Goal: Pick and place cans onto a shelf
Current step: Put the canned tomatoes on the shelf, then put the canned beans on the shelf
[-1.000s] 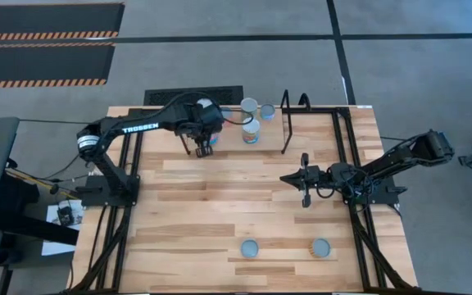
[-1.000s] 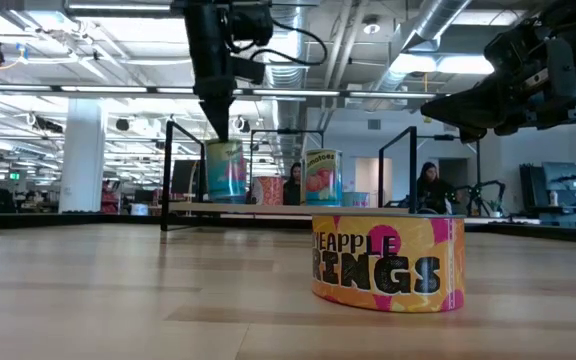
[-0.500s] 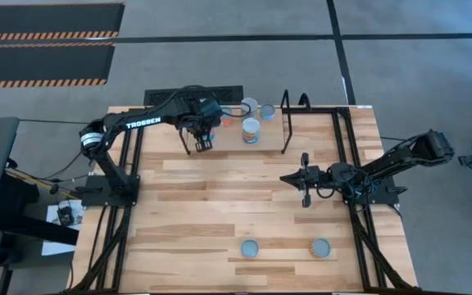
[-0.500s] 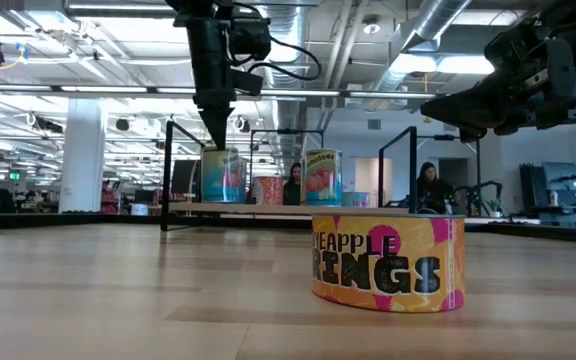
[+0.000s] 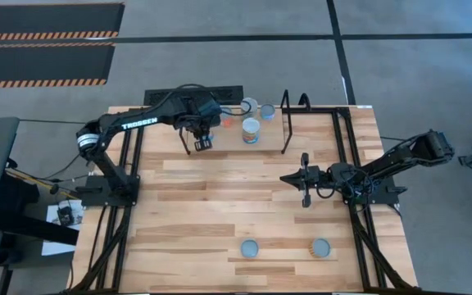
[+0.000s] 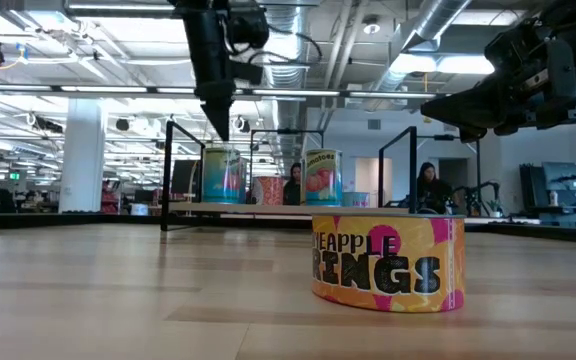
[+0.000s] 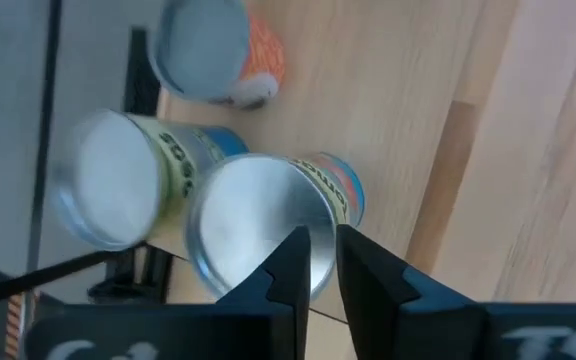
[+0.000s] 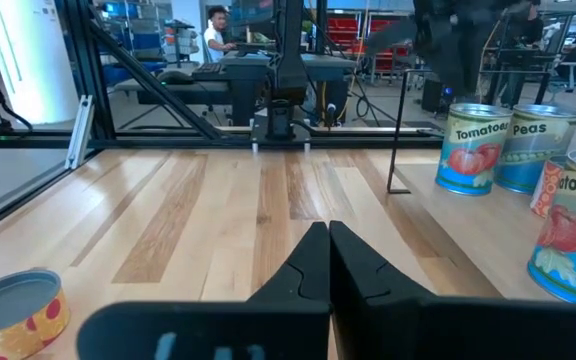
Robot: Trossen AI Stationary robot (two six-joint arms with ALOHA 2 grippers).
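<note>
Left claw above the cans at the far shelf, right arm idle

The left claw (image 5: 202, 142), fingers nearly pressed together and holding nothing, hangs over a silver-topped can (image 7: 258, 228) on the shelf (image 5: 289, 123) at the far edge of the counter (image 5: 220, 197). More cans stand close by: a tall one (image 5: 251, 130) and others behind it. Two flat cans (image 5: 250, 247) (image 5: 321, 247) sit near the front edge. The right claw (image 5: 305, 179), pressed shut and empty, waits mid-counter on the right.
</note>
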